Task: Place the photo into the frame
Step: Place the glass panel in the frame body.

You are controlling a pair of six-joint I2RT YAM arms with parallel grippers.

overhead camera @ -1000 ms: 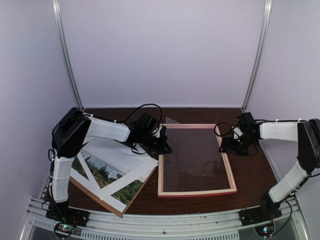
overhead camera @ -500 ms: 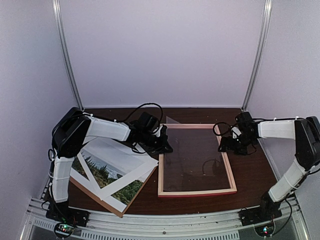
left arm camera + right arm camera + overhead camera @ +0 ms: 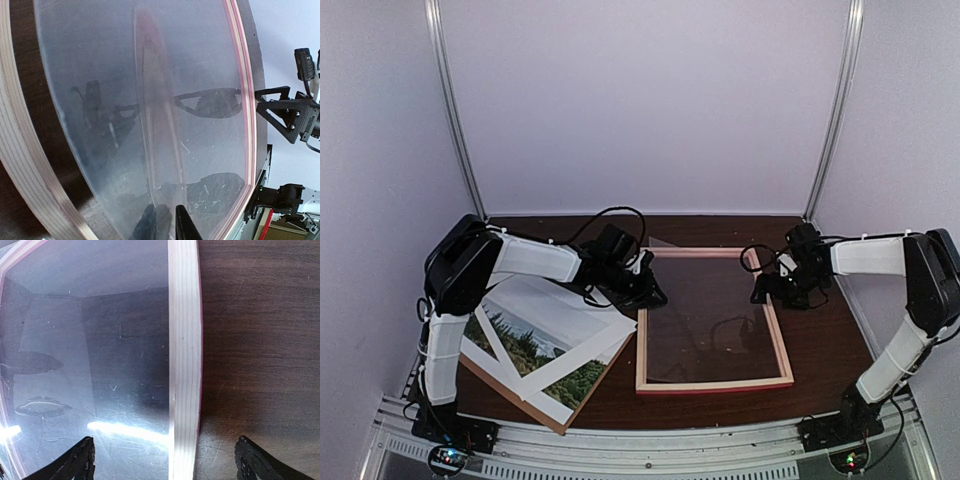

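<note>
Pale wood faces up: the frame (image 3: 712, 384) lies back-side up on the dark table (image 3: 825, 350), right of centre, rails square to the near edge. The photo (image 3: 525, 345) lies at the near left, skewed to the frame, on a brown backing board (image 3: 508, 393), with a white mat (image 3: 575, 322) lying crooked across it.

The left gripper (image 3: 647, 295) sits at the frame's left rail. Its fingertips (image 3: 186, 226) stand close together over the pane, and grip or release cannot be told. The right gripper (image 3: 763, 292) is spread wide, straddling the right rail.

The photo lies left of and nearer than the left gripper, so that arm is judged better placed. The mat blocks a clean pick. The board's near corner approaches the table edge.
</note>
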